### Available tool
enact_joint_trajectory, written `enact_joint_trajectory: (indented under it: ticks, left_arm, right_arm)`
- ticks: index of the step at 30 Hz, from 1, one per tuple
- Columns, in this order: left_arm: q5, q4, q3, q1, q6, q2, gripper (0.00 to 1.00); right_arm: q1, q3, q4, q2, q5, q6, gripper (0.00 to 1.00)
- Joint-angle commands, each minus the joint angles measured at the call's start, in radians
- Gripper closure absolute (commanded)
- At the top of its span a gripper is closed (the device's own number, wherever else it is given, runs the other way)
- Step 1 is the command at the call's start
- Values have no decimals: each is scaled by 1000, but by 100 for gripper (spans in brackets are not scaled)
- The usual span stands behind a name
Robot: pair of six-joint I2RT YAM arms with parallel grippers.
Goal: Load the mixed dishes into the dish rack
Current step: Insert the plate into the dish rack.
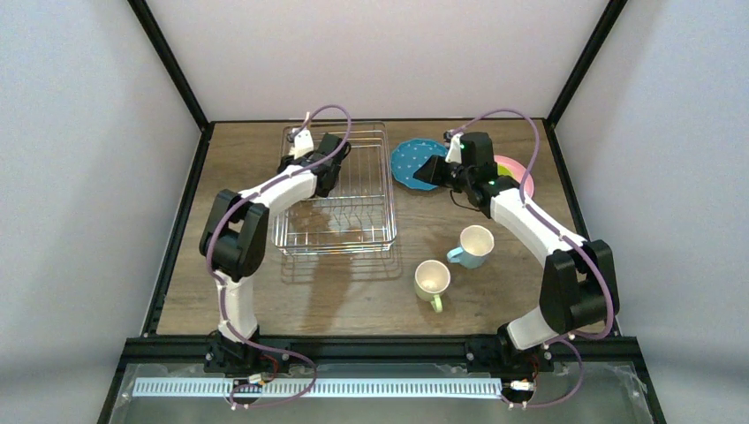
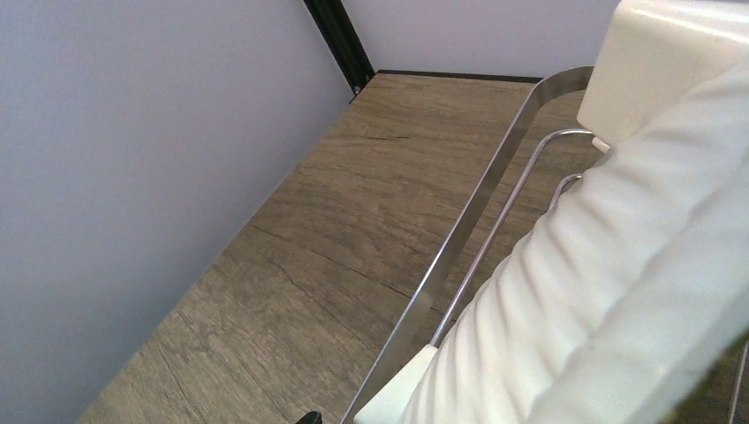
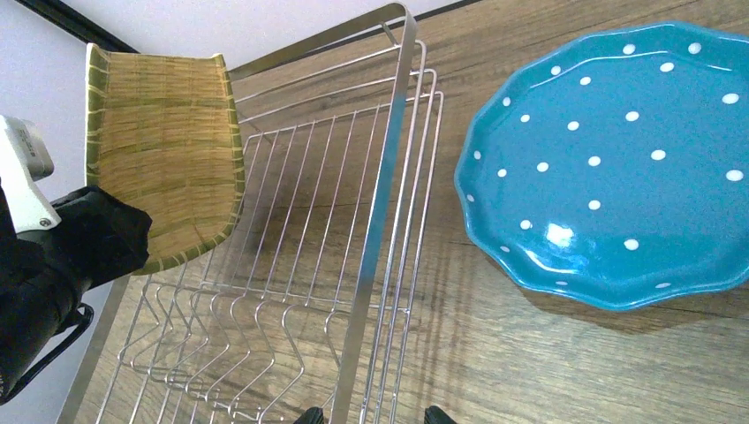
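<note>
The silver wire dish rack (image 1: pixel 340 199) stands at the table's middle left. My left gripper (image 1: pixel 329 168) is over its far left part, shut on the tan woven-look plate (image 3: pixel 163 146), which it holds on edge inside the rack. The plate's cream ribbed back (image 2: pixel 609 291) fills the lower right of the left wrist view. My right gripper (image 3: pixel 371 415) is open and empty above the rack's right rim (image 3: pixel 380 203). The teal dotted plate (image 3: pixel 609 159) lies just right of the rack. The pink plate (image 1: pixel 512 166) is partly hidden behind my right arm. The patterned bowl is not clearly in view.
A light-blue mug (image 1: pixel 474 246) and a pale yellow-green mug (image 1: pixel 432 281) stand upright on the wooden table (image 1: pixel 353 291), right of the rack's near corner. Grey walls and a black frame close the table's left, far and right sides.
</note>
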Motion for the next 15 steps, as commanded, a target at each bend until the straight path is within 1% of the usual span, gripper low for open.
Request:
enact_joint_trajectory:
  ticks: [1, 15]
  left_arm:
    - [-9, -51, 33, 7, -68, -29, 22]
    - [20, -132, 42, 7, -189, -18, 20]
  right_arm:
    - [7, 32, -22, 3, -7, -14, 35]
    - [8, 50, -34, 13, -12, -20, 35]
